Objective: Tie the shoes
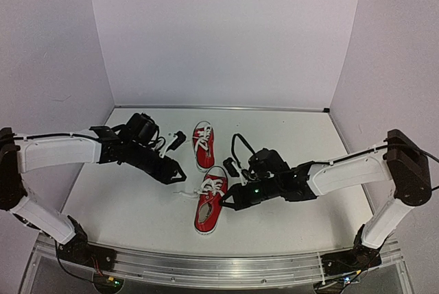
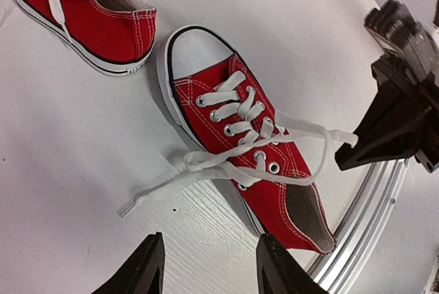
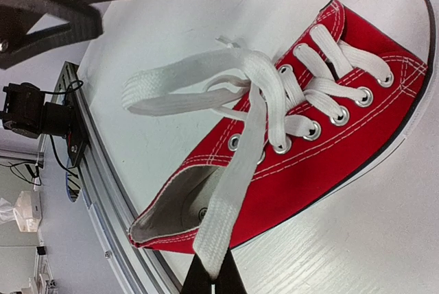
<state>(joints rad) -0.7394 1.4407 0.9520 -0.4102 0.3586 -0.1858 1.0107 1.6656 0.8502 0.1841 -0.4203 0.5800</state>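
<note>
Lying heel toward the front edge, the near shoe [image 1: 209, 205] sits about mid-worktop, its toe cap almost meeting the heel of the far shoe [image 1: 203, 144], which lies straight beyond it. One strand of the near shoe's white lace [image 3: 236, 164] runs back across the shoe's opening into the right claw [image 3: 212, 282], whose tips are pinched tight on it just beside the shoe's right flank. A loose loop and the other strand spill off the left side onto the worktop [image 1: 123, 201]. The left claw [image 2: 209, 270] hangs near those loose ends with its fingers apart and nothing between them (close to the lace, not touching). Bare worktop spreads wide to either side of the pair, with less in front, where the metal rail [image 1: 219, 266] lies near the heel. Walls [image 1: 226, 40] close the back and sides. The far shoe is cut off in both wrist views, and whether the crossed strands form a real knot is hard to judge.
</note>
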